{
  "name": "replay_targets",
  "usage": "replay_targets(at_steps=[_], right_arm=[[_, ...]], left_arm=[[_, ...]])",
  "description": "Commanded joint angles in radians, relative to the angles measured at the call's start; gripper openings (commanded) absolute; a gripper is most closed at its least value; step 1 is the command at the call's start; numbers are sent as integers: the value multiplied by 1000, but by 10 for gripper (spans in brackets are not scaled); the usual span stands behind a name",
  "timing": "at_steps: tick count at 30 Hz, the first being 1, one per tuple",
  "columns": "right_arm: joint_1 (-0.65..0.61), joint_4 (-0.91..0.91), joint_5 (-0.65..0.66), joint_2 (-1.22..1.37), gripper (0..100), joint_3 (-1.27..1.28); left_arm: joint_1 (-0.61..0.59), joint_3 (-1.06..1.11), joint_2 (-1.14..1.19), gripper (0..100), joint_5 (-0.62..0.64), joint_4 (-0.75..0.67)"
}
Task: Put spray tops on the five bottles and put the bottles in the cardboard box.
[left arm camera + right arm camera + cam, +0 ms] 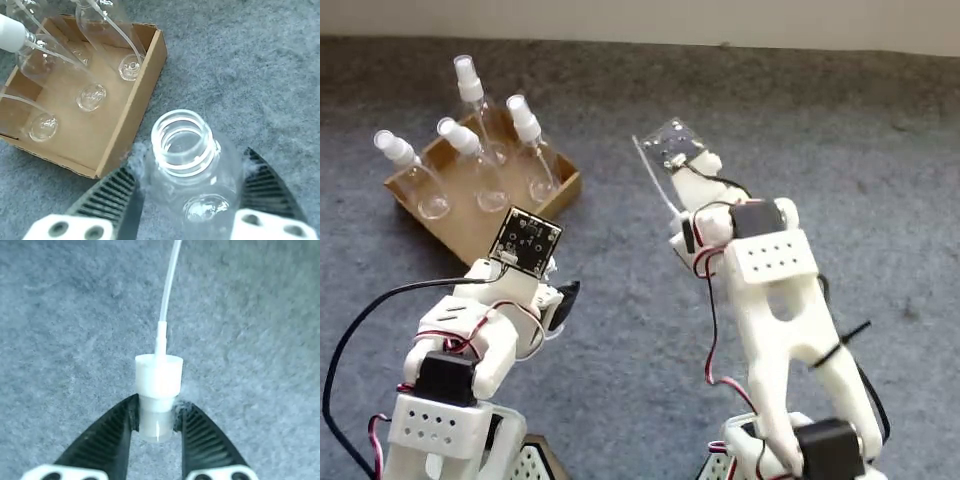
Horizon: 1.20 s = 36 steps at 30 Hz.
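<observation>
Four capped bottles stand in the cardboard box on the carpet. Left jaws clench the fifth, uncapped bottle near the box; right jaws grasp a spray top.

You have grey carpet covering the whole work surface; a pale strip borders its far edge.

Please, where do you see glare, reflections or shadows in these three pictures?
Left wrist view: bright glints on the threaded neck of the open bottle and on the bases of the capped bottles in the cardboard box. Right wrist view: the spray top has a bright glint on its clear end, between the fingers. High view: only soft shadows on the carpet, none with a hard edge.
</observation>
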Motion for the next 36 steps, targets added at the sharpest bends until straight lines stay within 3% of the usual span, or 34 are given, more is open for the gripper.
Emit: replay_targets(at_steps=[1, 14, 20, 23, 26, 36], right_arm=[[-4, 5, 115, -114, 27, 38], [1, 1, 505, -147, 28, 297], [108, -65, 723, -137, 31, 363], [171, -140, 815, -137, 103, 414], [197, -182, 838, -137, 166, 455], [197, -211, 830, -150, 167, 467]], left_arm=[[-8, -84, -10, 203, -9, 25], [-5, -62, -10, 203, -9, 44], [-5, -47, -12, 203, -9, 44], [-5, -45, -12, 203, -9, 44], [-5, -45, -12, 203, -9, 44], [-5, -42, -12, 203, -9, 44]])
